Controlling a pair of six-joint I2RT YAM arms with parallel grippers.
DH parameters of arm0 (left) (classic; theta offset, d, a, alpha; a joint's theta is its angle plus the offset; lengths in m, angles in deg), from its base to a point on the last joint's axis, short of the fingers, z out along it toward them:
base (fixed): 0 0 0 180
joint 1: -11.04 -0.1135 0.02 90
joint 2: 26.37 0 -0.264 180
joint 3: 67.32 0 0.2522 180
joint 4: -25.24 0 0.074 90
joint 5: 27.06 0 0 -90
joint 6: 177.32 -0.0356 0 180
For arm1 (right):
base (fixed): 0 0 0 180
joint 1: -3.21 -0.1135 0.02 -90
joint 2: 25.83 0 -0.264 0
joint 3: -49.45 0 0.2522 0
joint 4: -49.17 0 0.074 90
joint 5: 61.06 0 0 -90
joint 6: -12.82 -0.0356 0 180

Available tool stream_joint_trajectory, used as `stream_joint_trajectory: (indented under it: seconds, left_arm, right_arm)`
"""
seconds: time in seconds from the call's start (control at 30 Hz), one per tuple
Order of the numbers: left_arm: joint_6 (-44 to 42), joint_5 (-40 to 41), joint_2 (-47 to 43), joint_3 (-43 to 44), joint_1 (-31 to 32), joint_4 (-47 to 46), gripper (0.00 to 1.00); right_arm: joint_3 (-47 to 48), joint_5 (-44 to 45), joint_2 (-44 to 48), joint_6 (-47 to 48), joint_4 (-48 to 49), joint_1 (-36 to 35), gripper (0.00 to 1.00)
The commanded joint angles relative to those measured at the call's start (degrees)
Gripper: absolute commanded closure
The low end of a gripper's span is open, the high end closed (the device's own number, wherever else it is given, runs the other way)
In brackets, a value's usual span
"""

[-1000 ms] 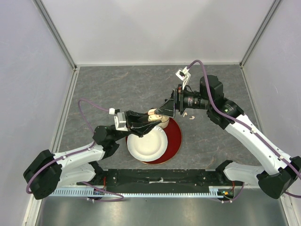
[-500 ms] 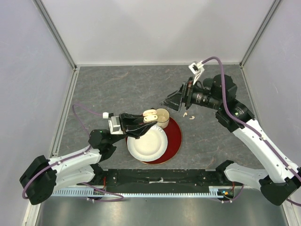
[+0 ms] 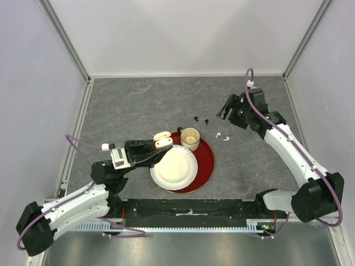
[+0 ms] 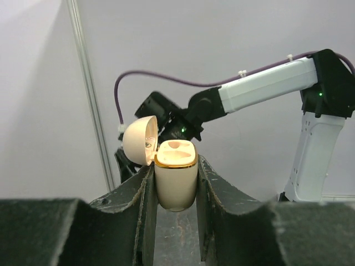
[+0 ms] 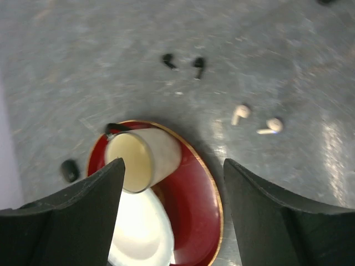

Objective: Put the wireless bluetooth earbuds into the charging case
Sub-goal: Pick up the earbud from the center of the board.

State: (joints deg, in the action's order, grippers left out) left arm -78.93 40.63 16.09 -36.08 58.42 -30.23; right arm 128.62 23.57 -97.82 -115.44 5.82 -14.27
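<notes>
At centre left, our left claw [image 3: 160, 145] clamps the open charging case [image 4: 175, 180], so we should lower the wide-open, empty right claw [image 5: 173, 172] squarely over one white earbud [image 5: 240, 114].

Cup, plates, earbuds: where each lies

The small plate [image 3: 173, 169] lies on the large plate [image 3: 208, 160], the cup [image 3: 190, 138] at its far rim. Behind the cup on the table [image 3: 138, 100] lies the first earbud pair [image 3: 197, 118], to its right the second earbud pair [image 3: 218, 134] — the charging case [image 3: 162, 138], in the left gripper [image 4: 175, 164], is left of the cup.
</notes>
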Motion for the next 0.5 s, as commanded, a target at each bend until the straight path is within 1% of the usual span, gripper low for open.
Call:
stream_joint_trajectory:
  seconds: [0.0,0.03,0.07,0.17,0.3,0.4,0.47]
  left_arm:
    - [-4.51,2.00,-2.63,-0.16,0.17,2.78,0.98]
    - [-4.69,2.09,-2.99,-0.16,0.26,3.57,0.98]
    - [-4.78,2.18,-3.52,-0.25,0.26,3.93,0.98]
    - [-5.57,2.35,-5.27,-0.25,0.26,5.77,0.98]
    - [-7.06,2.27,-7.21,-0.16,0.17,8.76,0.98]
    - [-7.50,2.18,-8.53,-0.16,0.17,10.25,0.98]
    - [-7.50,2.18,-9.23,-0.33,0.26,10.43,0.98]
  right_arm:
    - [-2.12,13.16,-3.15,-3.30,-3.99,0.42,0.26]
    - [-2.30,14.06,-3.68,-4.09,-4.25,0.60,0.28]
    - [-3.00,15.20,-4.12,-6.97,-4.60,0.77,0.29]
    - [-4.58,18.10,-5.88,-11.03,-4.69,1.04,0.25]
    - [-3.98,21.01,-10.88,-18.50,-7.06,1.30,0.25]
    - [-1.95,22.68,-14.66,-21.05,-9.61,1.39,0.25]
    - [-1.60,23.12,-16.16,-22.46,-9.70,1.56,0.29]
